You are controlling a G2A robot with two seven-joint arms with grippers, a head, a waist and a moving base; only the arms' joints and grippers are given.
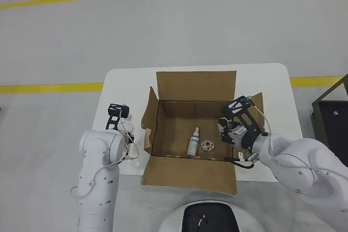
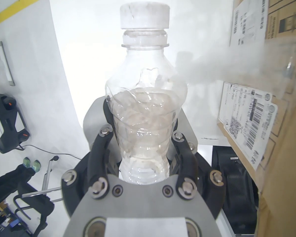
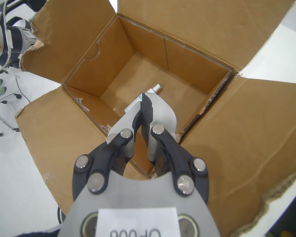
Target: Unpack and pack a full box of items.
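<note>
**Item 1: left gripper** [image 2: 144, 114]. Fingers [image 2: 102, 144] part-way open and clamped on either side of a clear plastic bottle [image 2: 144, 75]. They grip its ribbed lower body. The white cap [image 2: 144, 15] points away from the wrist, well beyond the fingertips. The bottle looks crumpled around the middle.

**Item 2: cardboard box** [image 1: 194, 124]. It stands on the white table [image 1: 127, 81] with all four flaps folded outward. It sits between the two grippers. Its outer wall is just beside the left gripper and the held bottle, and that wall carries white shipping labels [image 2: 249, 124]. In the top view, bottle and gripper are outside the box, next to its torn side flap [image 1: 149, 113].

**Item 3: right gripper** [image 3: 143, 114]. The black pads are pressed together with nothing between them. It is poised above the box rim at a corner, on the side opposite the left gripper, with the fingertips aimed down into the interior.

**Item 4: spray bottle** [image 1: 193, 143]. White, lying flat on the box floor. In the right wrist view it is below and just past the closed fingertips, which partly cover it, and its nozzle end [image 3: 156, 88] points away from the gripper.

**Item 5: small pinkish round piece** [image 1: 207, 144]. It lies on the box floor just beside the spray bottle, on the side nearer the right gripper. What kind of object it is cannot be told.
</note>
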